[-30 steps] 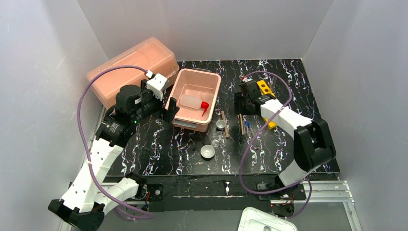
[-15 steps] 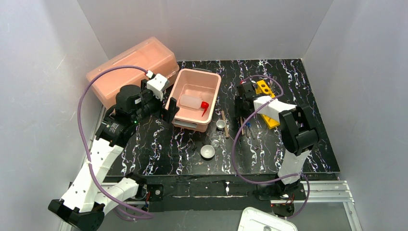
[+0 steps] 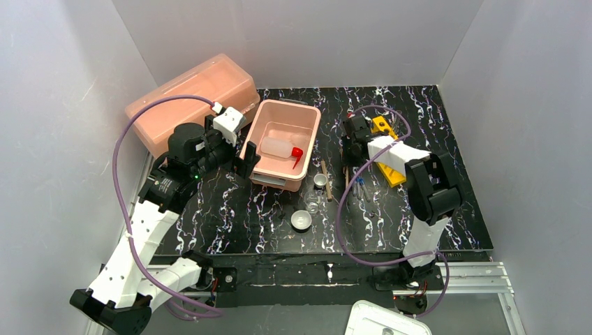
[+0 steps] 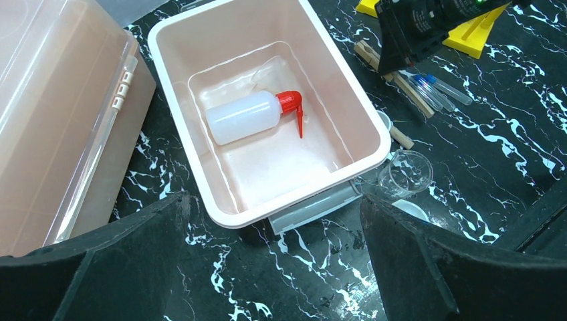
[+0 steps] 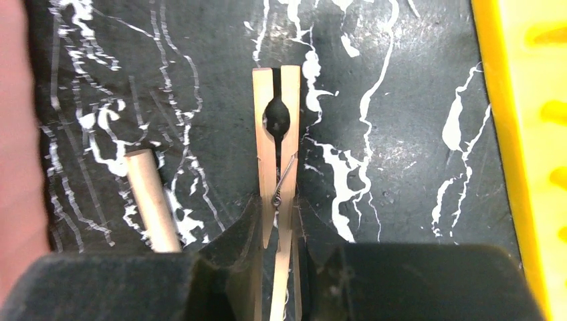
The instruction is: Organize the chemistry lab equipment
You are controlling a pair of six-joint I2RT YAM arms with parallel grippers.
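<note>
Right claw [image 5: 276, 221] closed on wooden clip [image 5: 274, 134]; clip lies flat on counter [image 5: 401, 100]. Left claw [image 4: 273, 214] wide open above pink tub [image 4: 337, 73], squeeze bottle [image 4: 242, 118] inside.

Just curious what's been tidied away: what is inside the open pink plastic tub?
One white squeeze bottle with a red spout lies sideways in the pink tub; the floor beneath it is hidden.

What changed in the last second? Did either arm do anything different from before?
The right arm folded its elbow inward, and the right gripper closed on the wooden clamp. The left gripper stayed open over the pink tub, with the squeeze bottle still lying inside.
</note>
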